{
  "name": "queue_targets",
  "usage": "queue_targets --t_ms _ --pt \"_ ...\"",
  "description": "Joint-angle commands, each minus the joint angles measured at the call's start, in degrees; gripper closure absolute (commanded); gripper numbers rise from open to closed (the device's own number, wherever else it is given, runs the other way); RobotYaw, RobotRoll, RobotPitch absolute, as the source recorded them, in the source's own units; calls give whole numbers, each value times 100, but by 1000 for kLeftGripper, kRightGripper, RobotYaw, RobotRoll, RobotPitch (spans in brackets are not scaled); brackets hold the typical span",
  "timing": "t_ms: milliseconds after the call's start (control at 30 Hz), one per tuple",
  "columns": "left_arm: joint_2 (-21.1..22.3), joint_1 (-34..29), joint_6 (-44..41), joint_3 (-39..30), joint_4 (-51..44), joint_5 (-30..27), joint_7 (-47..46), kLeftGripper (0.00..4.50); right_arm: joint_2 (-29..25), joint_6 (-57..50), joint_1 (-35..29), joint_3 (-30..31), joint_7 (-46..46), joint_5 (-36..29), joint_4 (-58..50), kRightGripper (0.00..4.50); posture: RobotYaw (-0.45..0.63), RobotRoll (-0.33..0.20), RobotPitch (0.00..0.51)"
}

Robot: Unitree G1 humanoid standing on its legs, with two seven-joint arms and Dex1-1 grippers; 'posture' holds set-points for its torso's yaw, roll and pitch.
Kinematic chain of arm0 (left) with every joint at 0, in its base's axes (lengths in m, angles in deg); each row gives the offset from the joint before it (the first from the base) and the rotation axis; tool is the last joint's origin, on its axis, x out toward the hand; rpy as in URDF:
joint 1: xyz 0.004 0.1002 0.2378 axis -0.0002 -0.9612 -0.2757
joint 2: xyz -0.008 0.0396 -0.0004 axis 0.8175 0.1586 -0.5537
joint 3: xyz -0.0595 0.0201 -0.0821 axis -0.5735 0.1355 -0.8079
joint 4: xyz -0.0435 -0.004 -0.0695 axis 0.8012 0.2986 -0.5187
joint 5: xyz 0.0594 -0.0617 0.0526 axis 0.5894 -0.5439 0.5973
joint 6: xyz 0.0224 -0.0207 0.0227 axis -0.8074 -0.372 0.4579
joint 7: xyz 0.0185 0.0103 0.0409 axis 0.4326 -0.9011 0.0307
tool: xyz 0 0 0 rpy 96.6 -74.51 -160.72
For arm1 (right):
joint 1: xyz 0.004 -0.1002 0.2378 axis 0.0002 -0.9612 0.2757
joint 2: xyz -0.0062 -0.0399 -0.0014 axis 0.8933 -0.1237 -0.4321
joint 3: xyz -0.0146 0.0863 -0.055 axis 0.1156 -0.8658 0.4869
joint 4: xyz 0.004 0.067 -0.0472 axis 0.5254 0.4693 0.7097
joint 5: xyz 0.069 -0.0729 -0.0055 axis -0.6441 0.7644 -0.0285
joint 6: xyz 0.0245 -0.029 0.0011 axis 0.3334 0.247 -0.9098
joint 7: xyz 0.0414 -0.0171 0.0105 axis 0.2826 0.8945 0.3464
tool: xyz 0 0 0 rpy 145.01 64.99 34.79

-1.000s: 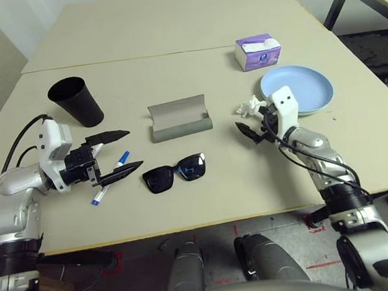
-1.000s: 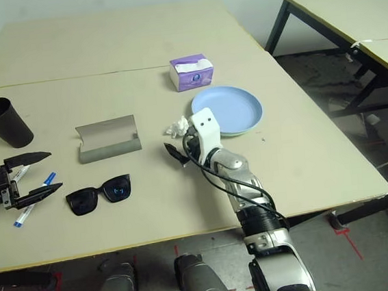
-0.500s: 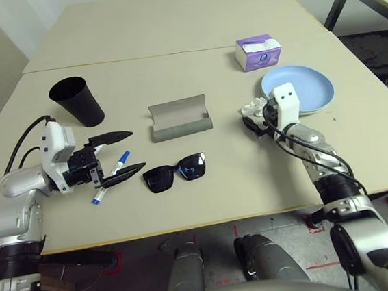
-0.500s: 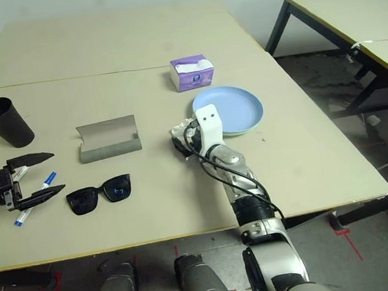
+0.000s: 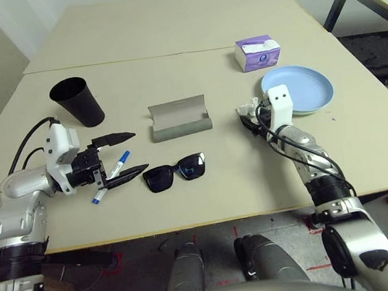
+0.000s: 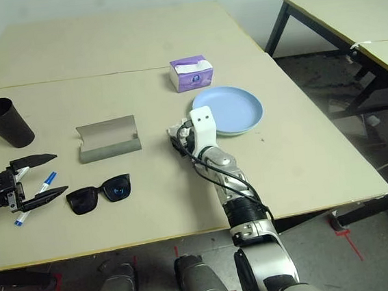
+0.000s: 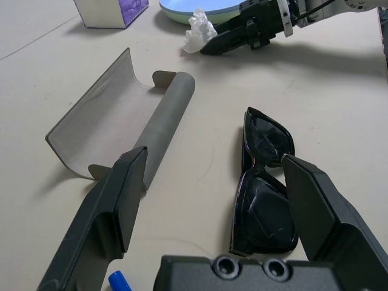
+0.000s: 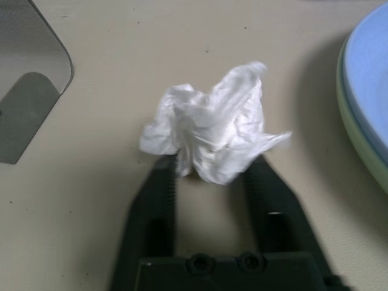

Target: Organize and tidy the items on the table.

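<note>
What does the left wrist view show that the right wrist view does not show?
The left wrist view alone shows the black sunglasses, the purple tissue box and a pen's blue cap. The right wrist view alone shows the right hand from behind, its fingers on both sides of the tissue wad. Both show the wad, grey case, plates and table.

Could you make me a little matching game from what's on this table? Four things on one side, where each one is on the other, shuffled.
Things:
1. black cup
2. tissue wad
3. sunglasses
4. purple-and-white tissue box

Places:
A. between the fingers of the right end effector, beside the stacked plates
B. far right, behind the plates
C. near the table's front edge, in front of the grey glasses case
D. far left, behind the open left end effector

Pairs: 1-D, 2-A, 3-C, 4-B
</note>
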Motion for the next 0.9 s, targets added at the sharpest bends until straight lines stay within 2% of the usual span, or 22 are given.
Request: queue_targets --t_ms 33,100,133,633,900 --pt "-32 -29 49 88 5 54 11 0 1 61 -127 76 -53 35 -52 3642 -6 0 114" --pt "-62 -27 61 115 22 64 16 0 10 61 -191 75 -77 13 -51 4435 -9 0 114" --pt "-77 -26 68 129 27 72 16 0 11 62 -217 74 -88 7 -60 4476 -9 0 114" --pt "-163 19 132 240 113 104 -6 0 0 53 -275 54 -147 -10 -152 4476 -25 0 113" --pt "-226 -3 136 299 99 121 -23 0 -67 43 13 -108 -142 -112 -288 4476 -36 0 110"
